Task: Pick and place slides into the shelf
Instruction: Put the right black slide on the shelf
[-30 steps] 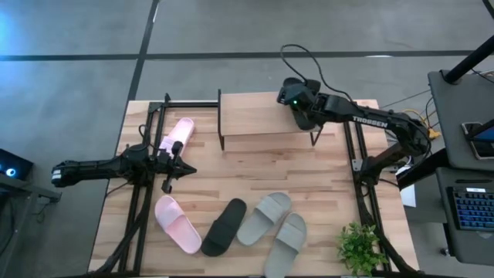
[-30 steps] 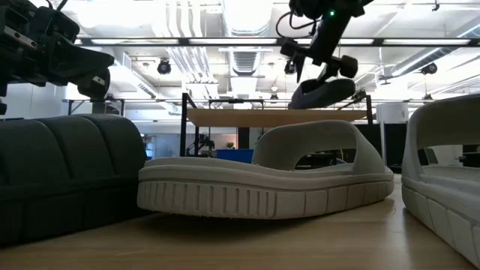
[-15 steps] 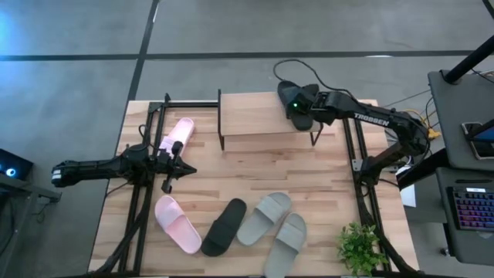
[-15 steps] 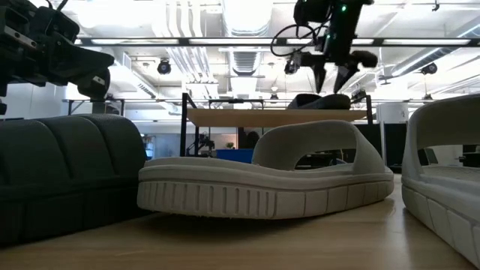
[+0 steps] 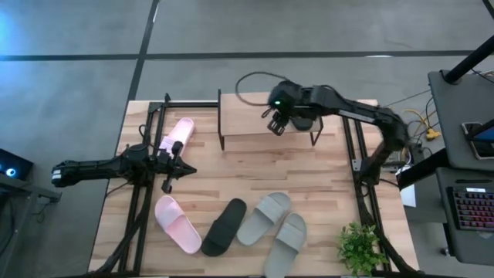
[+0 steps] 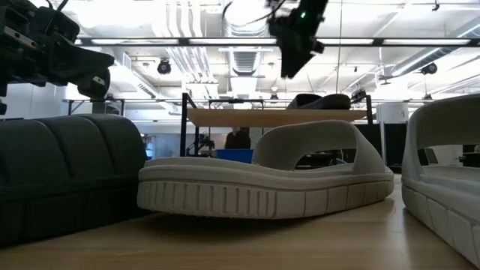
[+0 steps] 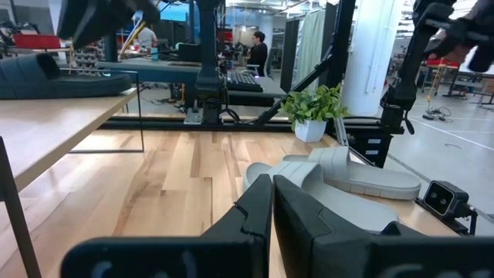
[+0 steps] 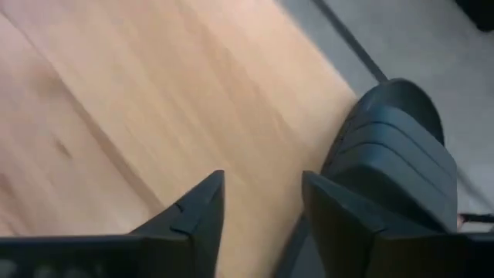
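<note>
The shelf (image 5: 247, 116) stands at the table's far middle. One black slide (image 8: 397, 154) lies sole down on its top board (image 6: 255, 116), toward the right end; in the high view my right arm covers most of it. My right gripper (image 5: 275, 123) hangs open over the board, left of that slide, tipped downward and touching nothing. A pink slide (image 5: 179, 135) lies left of the shelf. Another pink slide (image 5: 177, 222), a black slide (image 5: 225, 226) and two grey-green slides (image 5: 265, 218) (image 5: 285, 234) lie near the front edge. My left gripper (image 5: 171, 168) rests shut at the left.
A potted plant (image 5: 359, 247) stands at the near right corner. Black frame rails (image 5: 139, 201) (image 5: 363, 193) run along the table's left and right sides. Bare wood lies between the shelf and the row of slides.
My right gripper held the black slide tilted above the shelf's right end, set it flat on the top board and let go. It has since risen, rolled about its own line and swung toward the table's left over the board. The slide stays on the shelf.
</note>
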You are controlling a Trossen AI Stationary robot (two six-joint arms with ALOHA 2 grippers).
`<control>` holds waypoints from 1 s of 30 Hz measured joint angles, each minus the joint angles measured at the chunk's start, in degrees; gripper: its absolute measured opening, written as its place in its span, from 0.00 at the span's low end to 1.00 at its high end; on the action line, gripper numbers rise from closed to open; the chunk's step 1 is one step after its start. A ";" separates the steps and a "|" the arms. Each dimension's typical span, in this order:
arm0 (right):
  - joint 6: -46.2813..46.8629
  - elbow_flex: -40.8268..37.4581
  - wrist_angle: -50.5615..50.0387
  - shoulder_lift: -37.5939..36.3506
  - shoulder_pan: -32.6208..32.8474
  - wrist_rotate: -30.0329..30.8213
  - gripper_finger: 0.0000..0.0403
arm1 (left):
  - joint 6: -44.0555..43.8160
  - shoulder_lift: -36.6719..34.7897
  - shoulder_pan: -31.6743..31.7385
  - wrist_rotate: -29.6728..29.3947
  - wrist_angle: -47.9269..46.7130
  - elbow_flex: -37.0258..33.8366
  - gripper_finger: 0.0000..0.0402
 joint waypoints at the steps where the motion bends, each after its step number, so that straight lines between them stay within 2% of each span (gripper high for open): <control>1: -2.24 2.10 -2.32 2.29 -0.17 0.15 0.33 | -0.02 0.00 0.02 -0.01 0.00 0.00 0.00; 4: -7.66 8.61 -6.60 9.00 -0.87 1.61 0.22 | -0.01 0.00 0.02 0.01 0.00 0.00 0.00; 10: -16.99 21.93 -8.07 18.77 -3.53 9.16 0.04 | 0.00 0.00 0.02 0.00 0.00 0.00 0.00; 13: -18.41 27.66 -8.50 22.92 -6.00 10.56 0.02 | -0.02 -0.02 0.02 0.01 0.00 0.00 0.00; 18: -16.91 35.86 -14.62 29.44 -10.48 9.26 0.02 | -0.02 0.00 0.01 0.00 0.00 0.00 0.00; 25: -17.61 34.61 -17.17 30.73 -12.86 4.22 0.02 | -0.01 0.02 0.02 0.00 0.01 0.00 0.00; 30: -18.56 34.60 -17.63 30.51 -12.86 3.25 0.02 | -0.01 0.11 0.01 -0.01 0.01 0.00 0.00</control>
